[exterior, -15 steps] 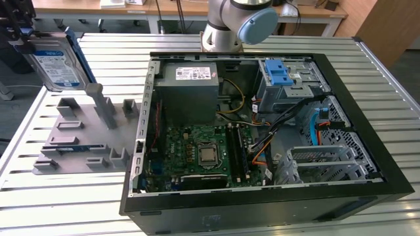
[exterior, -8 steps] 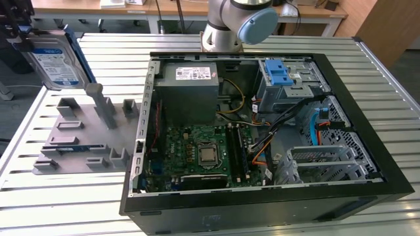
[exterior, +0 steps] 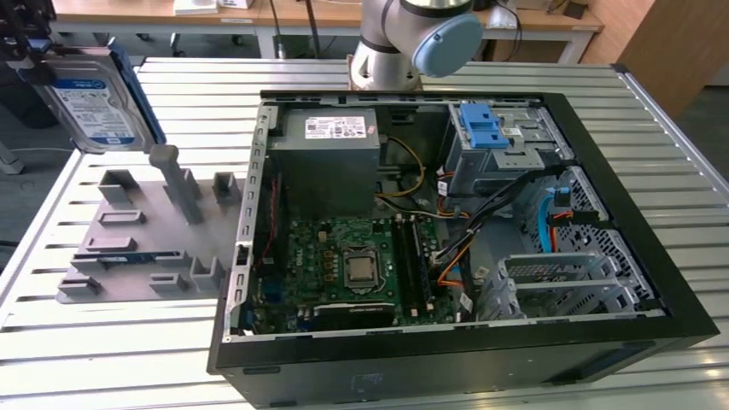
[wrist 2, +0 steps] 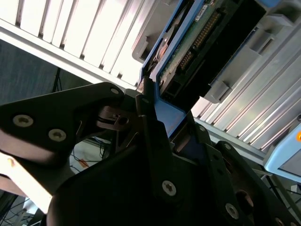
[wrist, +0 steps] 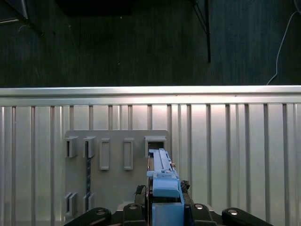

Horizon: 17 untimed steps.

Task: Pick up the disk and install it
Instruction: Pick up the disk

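- The room: wooden desks (exterior: 307, 17) stand behind the table in the exterior view. The first wrist view looks past the table's edge to a dark floor (wrist: 117, 42) with hanging cables (wrist: 207, 28).
- The table (exterior: 114, 359) has a slatted, pale metal top that shines under the light.
- An open black case (exterior: 456, 363) lies flat mid-table, its green board, grey box and blue latch facing up.
- The arm (exterior: 411, 38) rises from the table behind the case.
- A grey holder (exterior: 148, 231) with slots and pegs lies on the table at the exterior view's left, just beside the case. The first wrist view looks down on its slots (wrist: 117, 188).
- The disk (exterior: 97, 107) is held up on edge near the holder, outside the case.
  - The exterior view shows its blue-and-white label.
  - The second wrist view shows its green underside and connector (wrist 2: 197, 37).
  - The first wrist view shows its blue-framed edge (wrist: 162, 183).
- The gripper (wrist: 163, 209) has its black fingers (wrist 2: 148, 122) clamped on the disk's blue frame.
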Motion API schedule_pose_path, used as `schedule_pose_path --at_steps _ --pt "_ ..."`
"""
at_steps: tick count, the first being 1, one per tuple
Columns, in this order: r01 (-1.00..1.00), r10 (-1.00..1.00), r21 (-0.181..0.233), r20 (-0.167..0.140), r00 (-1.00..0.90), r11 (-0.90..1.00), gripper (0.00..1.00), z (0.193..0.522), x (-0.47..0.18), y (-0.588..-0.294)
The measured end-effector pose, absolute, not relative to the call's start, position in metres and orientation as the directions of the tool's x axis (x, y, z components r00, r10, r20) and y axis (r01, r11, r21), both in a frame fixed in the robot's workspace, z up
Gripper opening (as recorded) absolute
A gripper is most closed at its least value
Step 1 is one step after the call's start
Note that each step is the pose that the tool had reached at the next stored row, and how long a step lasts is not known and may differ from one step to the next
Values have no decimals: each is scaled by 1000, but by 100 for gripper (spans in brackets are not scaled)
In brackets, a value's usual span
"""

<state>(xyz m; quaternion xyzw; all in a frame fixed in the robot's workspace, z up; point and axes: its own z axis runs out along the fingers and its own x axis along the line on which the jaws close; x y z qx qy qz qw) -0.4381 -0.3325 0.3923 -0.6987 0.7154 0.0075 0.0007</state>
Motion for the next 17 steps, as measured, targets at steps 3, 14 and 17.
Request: schedule_pose_path --at_steps 3,14,17 --pt "-1000 -1000 10 -11 -24 24 36 396 -438 -332" --pt "-1000 -1000 10 -11 -24 24 36 406 -438 -332" --pt "-1000 -1000 10 -11 -24 24 36 409 -438 -332"
